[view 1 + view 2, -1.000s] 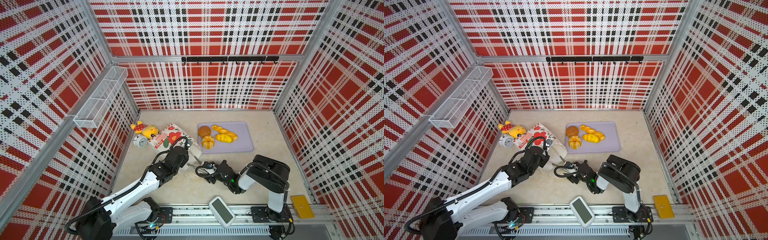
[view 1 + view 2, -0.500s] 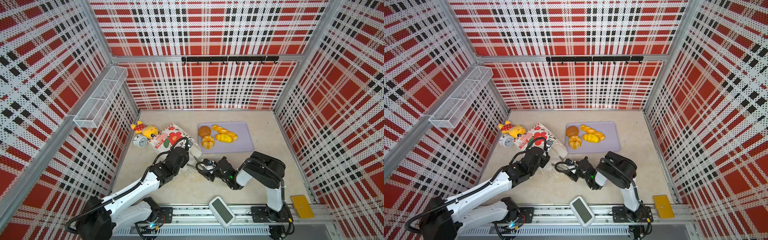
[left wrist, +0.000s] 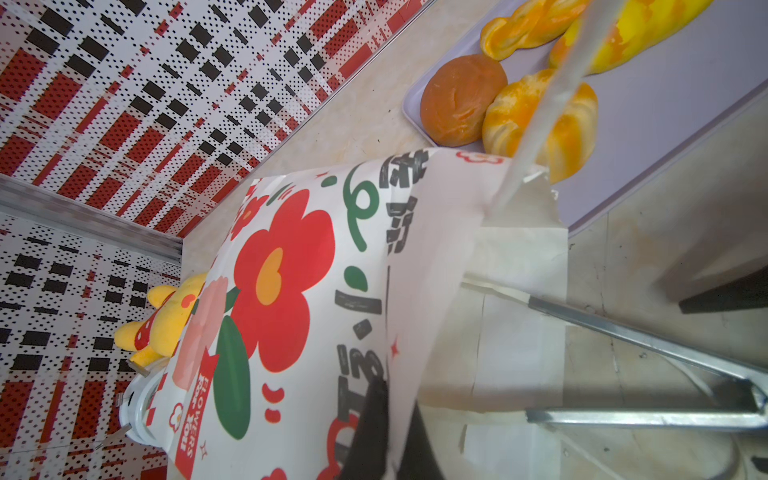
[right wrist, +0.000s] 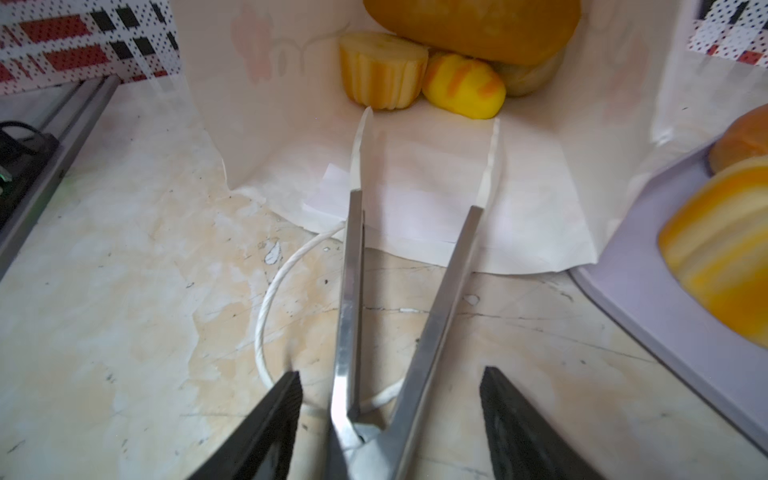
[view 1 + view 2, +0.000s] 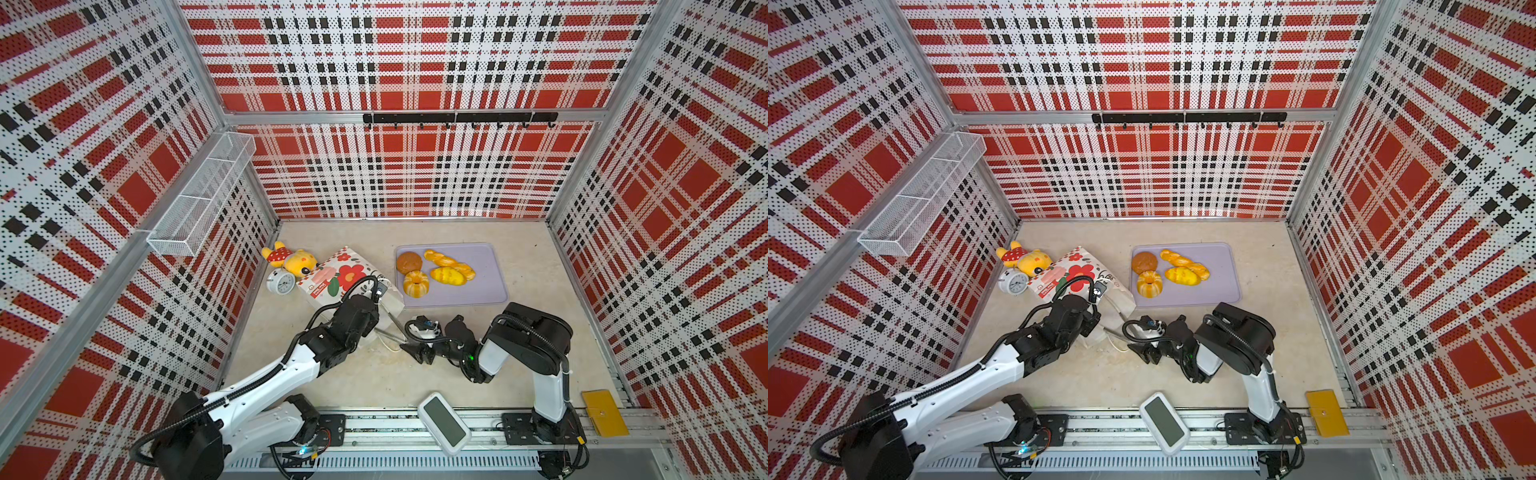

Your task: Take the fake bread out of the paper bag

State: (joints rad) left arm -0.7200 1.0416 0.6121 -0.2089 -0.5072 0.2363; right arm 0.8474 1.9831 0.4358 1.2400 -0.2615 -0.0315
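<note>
The paper bag lies on its side, with its mouth toward the front. My left gripper is shut on the mouth's upper edge and holds it up. Inside lie fake bread pieces: a fluted cake, a small yellow roll and a big loaf. Metal tongs rest on the table with their tips in the bag's mouth. My right gripper stands open round their hinge end, fingers clear of both arms. More fake bread lies on the lilac tray: a brown bun, a twisted stick, a ring cake and a yellow loaf.
A yellow plush toy and a white alarm clock sit to the left of the bag near the left wall. A white device and a yellow wallet lie at the front rail. A wire basket hangs on the left wall.
My right arm has shifted slightly by the bag's mouth, with the tongs still between its fingers. The left gripper keeps its hold on the bag's edge.
</note>
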